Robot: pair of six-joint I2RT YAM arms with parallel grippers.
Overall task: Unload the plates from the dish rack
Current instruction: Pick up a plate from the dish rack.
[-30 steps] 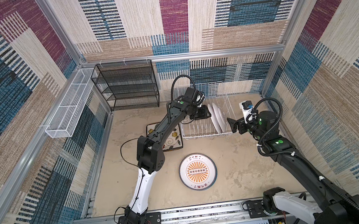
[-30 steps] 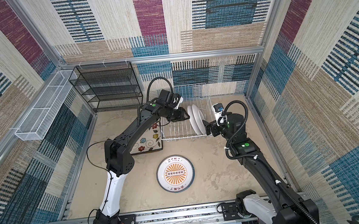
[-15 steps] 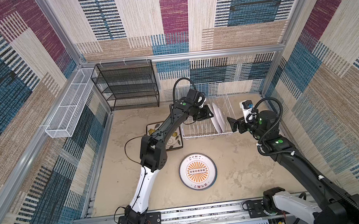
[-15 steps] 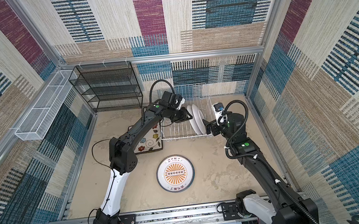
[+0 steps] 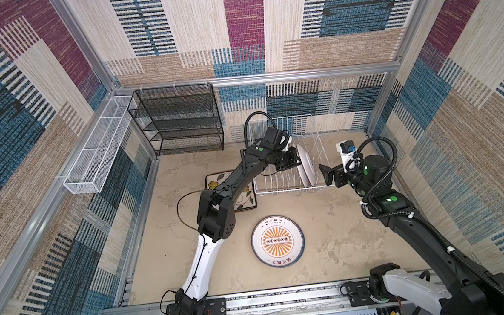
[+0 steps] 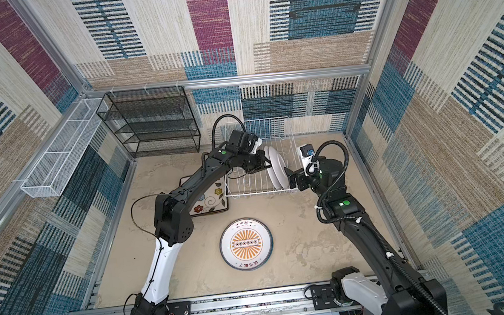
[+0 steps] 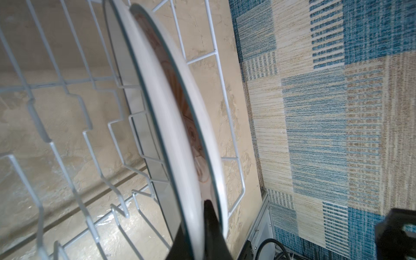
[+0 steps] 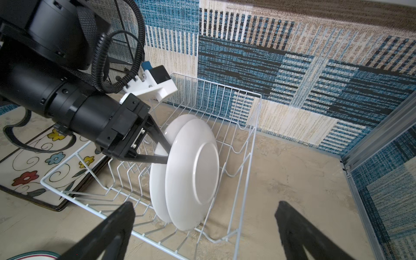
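Note:
Two round white plates stand on edge in the white wire dish rack [image 5: 281,190] [image 6: 257,192] [image 8: 256,126]. My left gripper [image 5: 298,160] [image 6: 266,163] [image 7: 198,216] [image 8: 165,153] is shut on the upper rim of the plate [image 7: 157,112] [image 8: 157,191] farther from my right arm, with one finger between the two. The other plate [image 7: 202,117] [image 8: 193,171] stands close to its right. My right gripper [image 5: 323,173] [image 6: 291,178] [image 8: 204,208] hangs open and empty at the rack's right end. A round sunburst plate [image 5: 277,241] [image 6: 246,244] and a square flowered plate [image 5: 215,181] [image 6: 209,199] [image 8: 33,162] lie on the table.
A black mesh shelf unit [image 5: 179,121] [image 6: 151,123] stands at the back left. A long white mesh basket [image 5: 94,153] [image 6: 57,156] hangs on the left wall. The rack's tall grid side [image 5: 291,126] backs onto the rear wall. Patterned walls close in all round.
My left gripper has moved right along the rack to the plates and closed on the rim of one. The right arm has not moved.

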